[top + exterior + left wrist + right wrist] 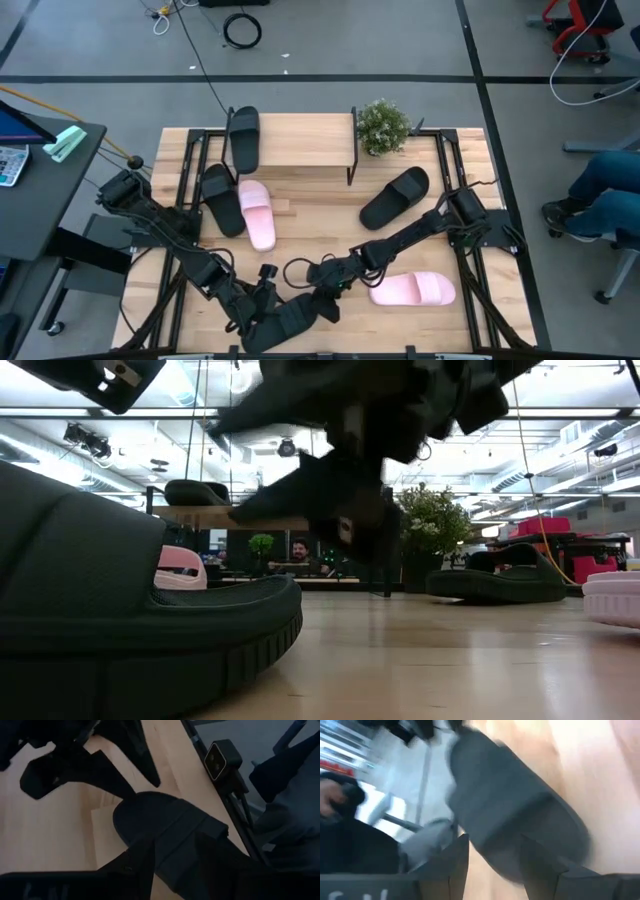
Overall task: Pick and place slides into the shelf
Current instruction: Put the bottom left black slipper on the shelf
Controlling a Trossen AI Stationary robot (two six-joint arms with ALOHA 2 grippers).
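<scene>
The black open-toe slide (292,316) that both arms work on lies at the near edge of the light wooden surface (320,195), between the two arms. In the high view its long axis runs obliquely, from low on the left side up toward the right; which end is the toe I cannot tell. The left gripper (262,296) is at this slide. In the left wrist view its jaws stand apart with the wide black strap between them; a firm grip I cannot confirm. The right gripper (335,281) is at the other end of the same slide. In the right wrist view its fingers (452,862) are apart and the slide is just ahead of them, not between them.

One black slide lies on the top board of the small two-tier shelf (300,140), with its long axis pointing away from the arms. Another black slide and a pale pink slide (257,213) lie side by side just in front of the shelf. A fourth black slide (394,197) lies obliquely near the small green potted plant (382,126), and a second pink slide (412,289) lies crosswise beside the right arm.
</scene>
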